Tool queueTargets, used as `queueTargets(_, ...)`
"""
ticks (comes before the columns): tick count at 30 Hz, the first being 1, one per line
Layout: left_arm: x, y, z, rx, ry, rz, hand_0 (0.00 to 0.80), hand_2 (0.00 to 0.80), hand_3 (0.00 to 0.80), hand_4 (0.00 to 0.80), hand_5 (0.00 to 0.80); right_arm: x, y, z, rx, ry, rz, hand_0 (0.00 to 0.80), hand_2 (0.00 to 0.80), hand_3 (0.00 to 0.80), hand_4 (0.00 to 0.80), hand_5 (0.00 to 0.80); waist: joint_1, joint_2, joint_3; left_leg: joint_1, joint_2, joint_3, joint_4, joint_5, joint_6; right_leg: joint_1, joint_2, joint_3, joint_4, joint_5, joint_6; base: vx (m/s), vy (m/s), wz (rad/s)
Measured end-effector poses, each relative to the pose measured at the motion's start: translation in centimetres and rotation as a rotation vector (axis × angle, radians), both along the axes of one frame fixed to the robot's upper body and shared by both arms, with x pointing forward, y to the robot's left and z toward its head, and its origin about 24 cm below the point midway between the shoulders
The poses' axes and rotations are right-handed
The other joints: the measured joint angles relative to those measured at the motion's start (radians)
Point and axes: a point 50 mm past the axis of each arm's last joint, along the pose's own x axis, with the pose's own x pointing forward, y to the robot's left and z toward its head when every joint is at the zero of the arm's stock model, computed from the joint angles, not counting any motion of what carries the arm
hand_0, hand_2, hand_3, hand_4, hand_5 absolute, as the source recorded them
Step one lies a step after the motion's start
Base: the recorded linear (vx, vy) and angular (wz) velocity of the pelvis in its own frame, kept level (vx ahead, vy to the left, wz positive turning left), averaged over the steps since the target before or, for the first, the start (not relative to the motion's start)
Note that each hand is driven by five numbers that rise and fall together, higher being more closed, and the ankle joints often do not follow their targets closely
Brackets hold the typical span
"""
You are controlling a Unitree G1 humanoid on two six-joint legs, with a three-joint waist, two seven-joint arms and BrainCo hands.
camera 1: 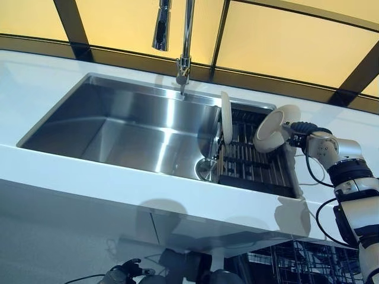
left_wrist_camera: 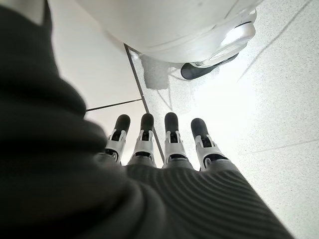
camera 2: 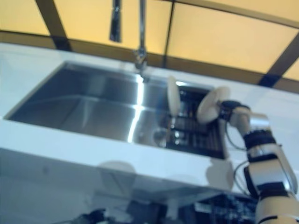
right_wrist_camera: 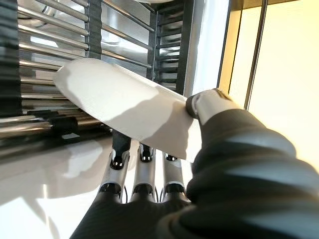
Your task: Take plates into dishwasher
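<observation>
While our right hand (camera 1: 294, 134) reaches in from the right over the white worktop (camera 1: 35, 89), it grips a white plate (camera 1: 273, 129) by its rim. In the right wrist view we see the thumb (right_wrist_camera: 202, 103) pressed on the upper face of the plate (right_wrist_camera: 124, 104) and the fingers (right_wrist_camera: 119, 144) running under it, so the plate is pinched between them. We hold the plate tilted, above the right end of the dark drying rack (camera 1: 257, 163), apart from the bars below.

The rack sits in the right part of the steel sink (camera 1: 124, 127). A second plate (camera 1: 225, 117) stands upright on edge at the rack's left side, near the held one but not touching it. The tap (camera 1: 185, 41) rises behind the sink at the back edge, with its spray head (camera 1: 161, 26) hanging just beside it to the left.

Our left hand (left_wrist_camera: 164, 144) shows in its own wrist view and at the bottom of both eye views, low over a pale floor (left_wrist_camera: 279, 99); its fingers are straight and hold nothing.

Below the worktop at the lower right we can see part of a wire dishwasher basket (camera 1: 296, 260).
</observation>
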Motion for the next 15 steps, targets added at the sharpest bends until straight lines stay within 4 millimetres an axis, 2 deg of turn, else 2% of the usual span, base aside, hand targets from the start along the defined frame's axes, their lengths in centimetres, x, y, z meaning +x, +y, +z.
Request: queueTargets(15,0.14,-0.16,0.01,-0.003,-0.004,-0.001,0.000,0.000,0.000,0.000,0.000,0.06,-0.21,0.34,-0.021,-0.022,0.003,0.800,0.800,0.800,0.800,0.800,0.000,0.007,0.009,0.001,0.000,-0.001,-0.005,0.000,0.000,-0.001,0.000,0.000,-0.001,0.000,0.000,0.000,0.000,0.00)
